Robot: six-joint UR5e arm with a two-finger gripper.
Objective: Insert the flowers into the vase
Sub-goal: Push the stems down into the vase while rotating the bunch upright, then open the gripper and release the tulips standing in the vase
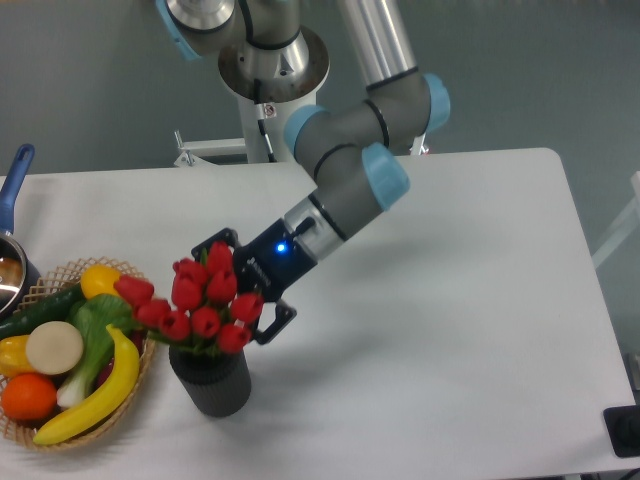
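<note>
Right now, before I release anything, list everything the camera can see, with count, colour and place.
flowers: one bunch of red tulips, over the vase mouth, by the gripper
vase: one, dark grey, front left of table
wicker basket: one, tan, far left front
banana: one, yellow, in the basket
orange: one, basket's front left
white round vegetable: one, mid basket
pot: one, blue handle, left edge
table: one, white
arm: one, grey with blue caps
gripper: one, black, behind the flowers; jaws partly in view
</note>
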